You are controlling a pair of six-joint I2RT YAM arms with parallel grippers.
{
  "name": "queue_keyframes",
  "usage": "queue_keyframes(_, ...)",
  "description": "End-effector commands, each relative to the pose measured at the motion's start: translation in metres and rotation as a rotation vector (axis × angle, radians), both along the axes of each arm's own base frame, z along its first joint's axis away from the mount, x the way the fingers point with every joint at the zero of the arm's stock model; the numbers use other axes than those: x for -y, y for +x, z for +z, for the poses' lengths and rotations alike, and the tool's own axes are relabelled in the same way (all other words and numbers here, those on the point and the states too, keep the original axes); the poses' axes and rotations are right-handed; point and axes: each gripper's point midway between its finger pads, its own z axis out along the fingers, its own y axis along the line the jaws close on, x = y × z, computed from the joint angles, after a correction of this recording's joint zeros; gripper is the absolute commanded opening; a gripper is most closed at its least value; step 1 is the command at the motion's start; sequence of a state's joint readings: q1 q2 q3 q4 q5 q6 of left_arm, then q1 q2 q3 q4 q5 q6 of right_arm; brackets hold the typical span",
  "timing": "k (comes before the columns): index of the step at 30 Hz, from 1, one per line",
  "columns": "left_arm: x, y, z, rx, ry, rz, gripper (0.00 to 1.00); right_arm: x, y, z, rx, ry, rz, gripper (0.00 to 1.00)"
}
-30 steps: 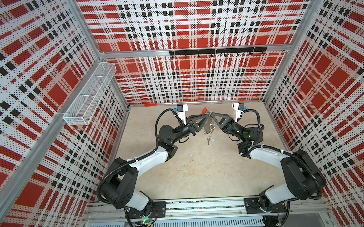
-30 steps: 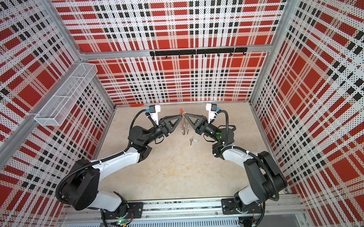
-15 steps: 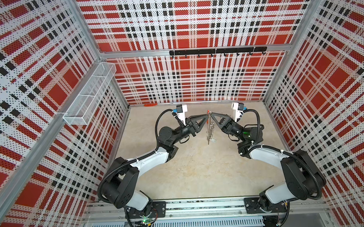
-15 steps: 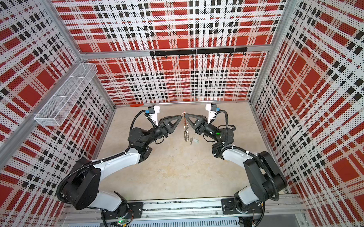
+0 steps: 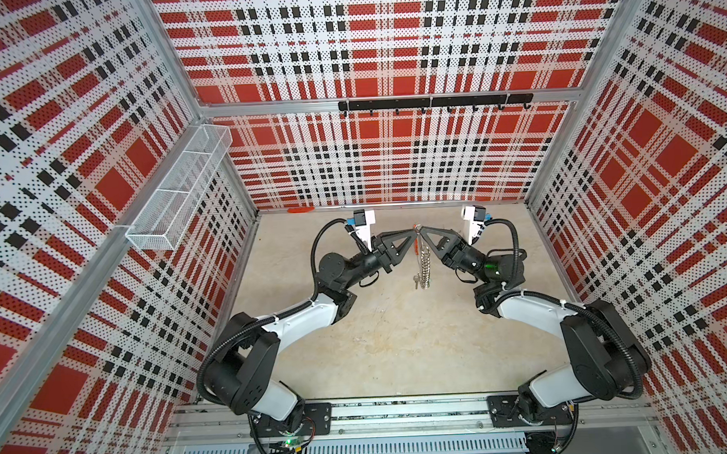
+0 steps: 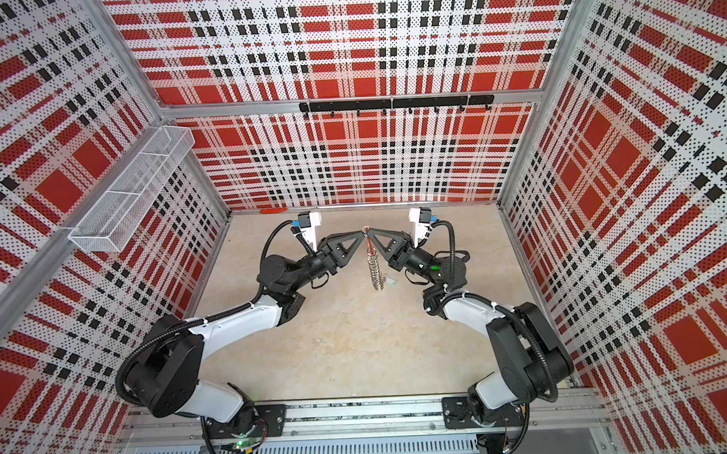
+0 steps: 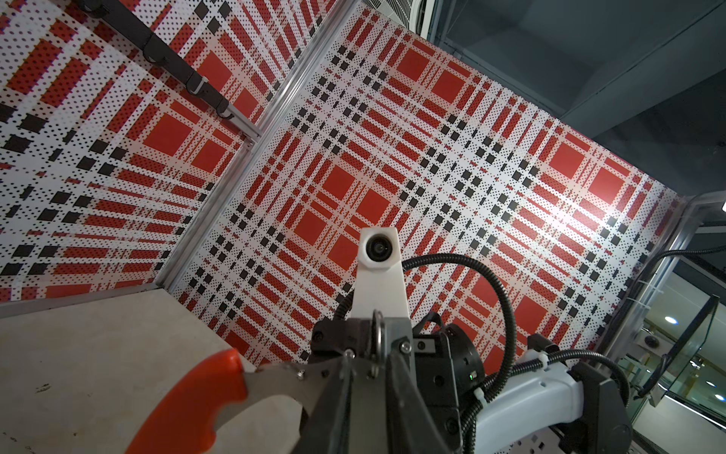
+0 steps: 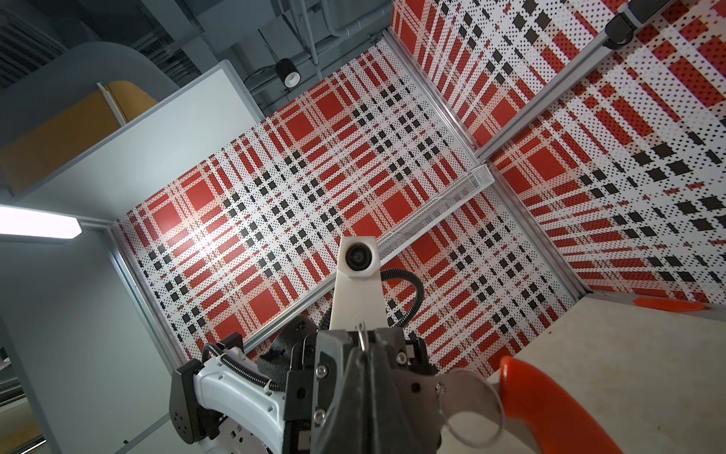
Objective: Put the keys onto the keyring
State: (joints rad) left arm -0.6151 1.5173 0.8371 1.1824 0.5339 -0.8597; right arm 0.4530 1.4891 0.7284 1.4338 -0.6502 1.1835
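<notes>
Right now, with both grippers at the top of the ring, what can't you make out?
Whether the keys are threaded on the keyring: too small in both top views, ring edge-on.
Keys in either wrist view: outside the frame.
What the left gripper pinches: its own fingers hide the contact in the left wrist view.
Where the orange-handled piece attaches: blurred, cut off by the left wrist view's edge.

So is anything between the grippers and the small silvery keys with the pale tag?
Only the loop-fringed metal keyring, with the orange-handled piece: left gripper and right gripper both pinch its top, and it hangs over the silvery keys.
</notes>
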Motion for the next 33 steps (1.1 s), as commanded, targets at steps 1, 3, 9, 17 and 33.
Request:
queue_keyframes(1,0.0015,-0.0037,0.0149,0.047,-0.028,-0.01,0.21,-0.0002,-0.0084,0.0204,0.072,0.031,0.01,0.0)
queue_keyframes(3,0.0011,-0.0036,0.0152,0.047,-0.029,-0.009,0.2,-0.0008,-0.0089,0.0208,0.072,0.031,0.013,0.0)
queue_keyframes(9,0.0016,-0.0032,0.0142,0.046,-0.027,-0.011,0.16,-0.003,-0.0101,0.0201,0.074,0.027,0.017,0.0)
queue_keyframes(17,0.0035,-0.0028,0.0134,0.044,-0.023,-0.02,0.07,-0.0062,-0.0121,0.0188,0.075,0.022,0.029,0.0)
queue_keyframes(33,0.0084,-0.0041,0.0134,0.042,-0.022,-0.036,0.0,-0.0082,-0.0126,0.0189,0.074,0.019,0.03,0.0)
